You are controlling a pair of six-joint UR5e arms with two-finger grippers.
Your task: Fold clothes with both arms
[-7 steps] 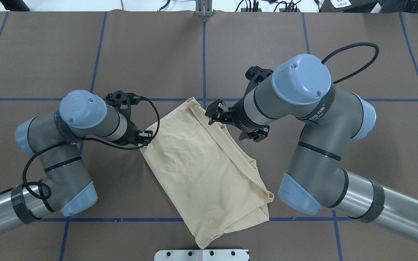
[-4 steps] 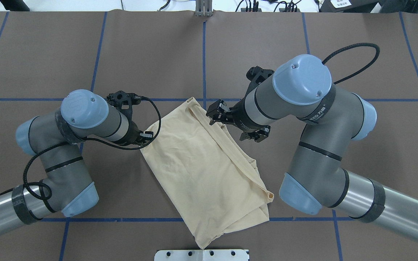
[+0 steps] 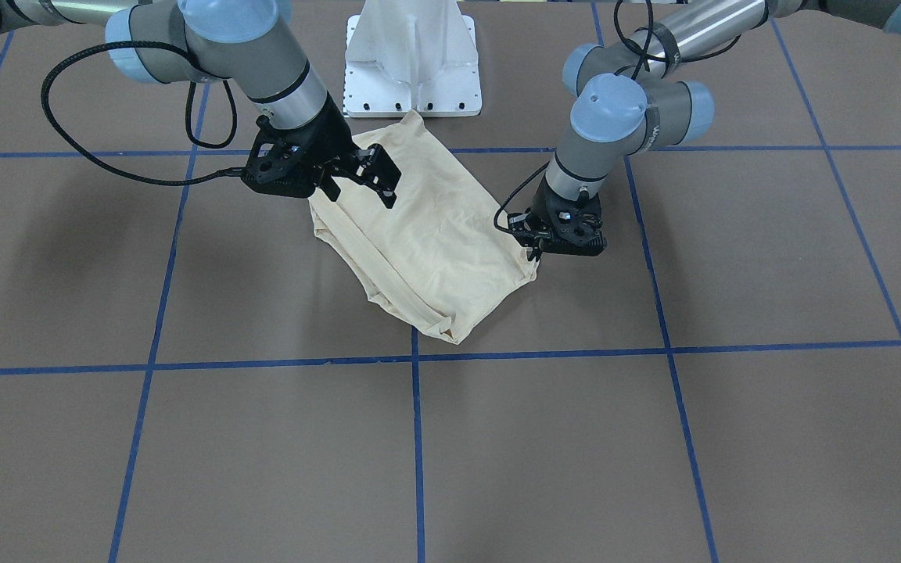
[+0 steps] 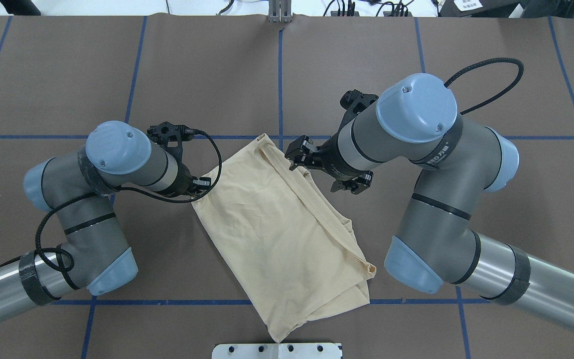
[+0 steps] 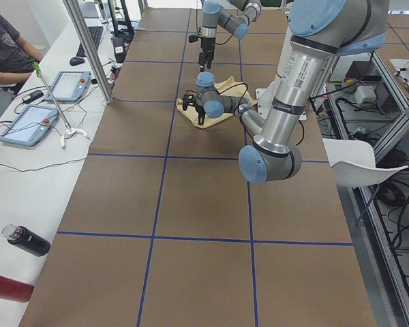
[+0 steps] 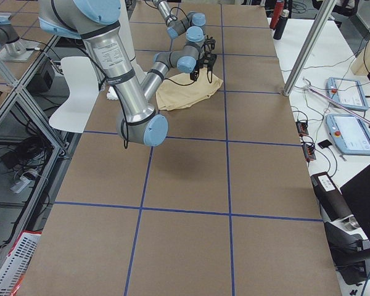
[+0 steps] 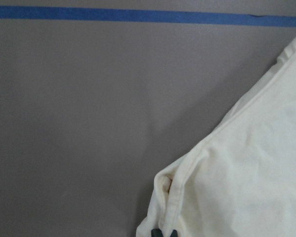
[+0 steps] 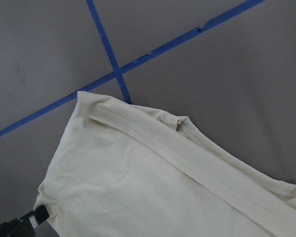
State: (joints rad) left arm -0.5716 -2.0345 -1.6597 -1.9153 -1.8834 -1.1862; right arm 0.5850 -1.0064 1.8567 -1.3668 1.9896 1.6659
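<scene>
The clothes (image 4: pixel 277 229) are one cream shirt, lying folded into a slanted rectangle mid-table, also seen from across the table (image 3: pixel 427 242). My left gripper (image 4: pixel 201 183) is at the shirt's left corner. In the left wrist view its fingertips (image 7: pixel 164 232) sit close together on the fabric's edge (image 7: pixel 246 187), so it is shut on it. My right gripper (image 3: pixel 376 176) hovers open well above the shirt's far-right edge, near the folded band (image 8: pixel 148 143). No print or label shows.
The white pedestal base (image 3: pixel 411 62) stands right behind the shirt's near corner. Blue tape lines (image 4: pixel 280 75) cross the brown table cover. In the exterior left view a seated person (image 5: pixel 7 48), control tablets (image 5: pixel 27 126) and bottles (image 5: pixel 27 240) are on a side bench.
My left arm has barely moved, still at the shirt's corner. The right arm has barely moved. The shirt lies as before.
</scene>
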